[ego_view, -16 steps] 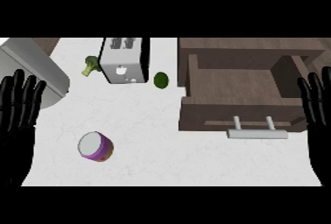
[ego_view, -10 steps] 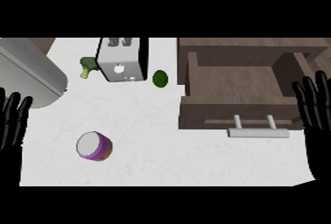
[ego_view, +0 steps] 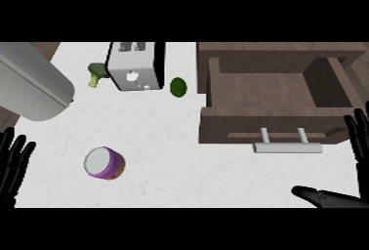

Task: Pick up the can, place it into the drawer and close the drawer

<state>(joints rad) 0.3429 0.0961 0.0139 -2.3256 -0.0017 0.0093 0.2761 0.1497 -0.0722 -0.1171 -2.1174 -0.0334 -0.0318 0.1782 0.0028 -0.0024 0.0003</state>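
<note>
The can (ego_view: 104, 163) is purple with a white end and stands upright on the white counter (ego_view: 180, 171) at the lower left. The brown drawer (ego_view: 274, 97) stands pulled open at the upper right, its inside bare, with a grey bar handle (ego_view: 288, 147) on its front. My left hand (ego_view: 11, 166) shows at the lower left edge, fingers straight and up, left of the can and apart from it. My right hand (ego_view: 356, 139) is open at the right edge beside the drawer front, its thumb (ego_view: 324, 197) pointing left.
A silver toaster (ego_view: 134, 66) stands at the back, with broccoli (ego_view: 96, 74) on its left and a small dark green fruit (ego_view: 178, 87) on its right. A large grey rounded body (ego_view: 29, 83) fills the upper left corner.
The toaster, can and drawer have kept nearly the same size and place in view. The grey body at the upper left takes up more room. My right hand sits lower, and its thumb now shows. The can has not moved on the counter.
</note>
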